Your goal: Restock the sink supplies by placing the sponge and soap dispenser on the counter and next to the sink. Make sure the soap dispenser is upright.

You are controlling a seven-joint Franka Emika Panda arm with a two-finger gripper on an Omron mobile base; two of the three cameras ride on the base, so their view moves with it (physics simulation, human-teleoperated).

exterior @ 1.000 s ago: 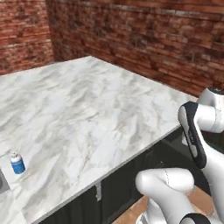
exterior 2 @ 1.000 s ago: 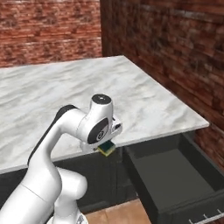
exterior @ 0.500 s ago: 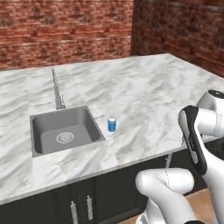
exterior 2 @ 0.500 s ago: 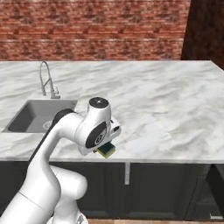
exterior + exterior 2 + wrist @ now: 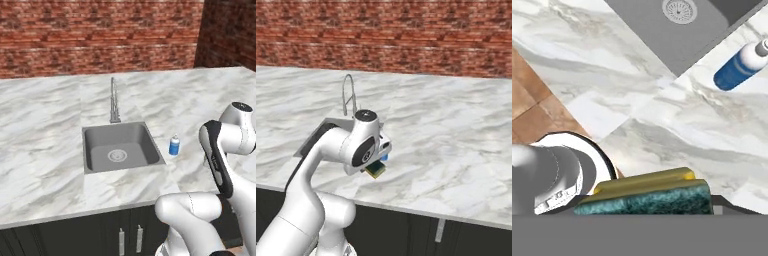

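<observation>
My gripper [image 5: 374, 167] is shut on the sponge [image 5: 377, 171], a flat yellow block with a dark green side. It hangs over the front part of the marble counter [image 5: 45, 150]. In the hand view the sponge [image 5: 647, 196] lies across the bottom, above the counter's veined top. The soap dispenser [image 5: 174, 145], a blue bottle with a white pump top, stands upright on the counter just right of the sink [image 5: 100, 137]. From the hand the soap dispenser [image 5: 739, 67] shows at the upper right, beside the grey sink [image 5: 657, 35].
A tall chrome tap [image 5: 114, 102] rises behind the basin, also seen as the tap [image 5: 348, 97] past my arm. A brick wall [image 5: 100, 35] closes the back. Dark cabinet doors [image 5: 127, 230] run under the counter's front edge. Brown floor tiles [image 5: 532, 100] show past that edge.
The whole picture has shifted as the base moved: the sink and bottle have come toward the middle of both base views. The sponge has stayed in my gripper.
</observation>
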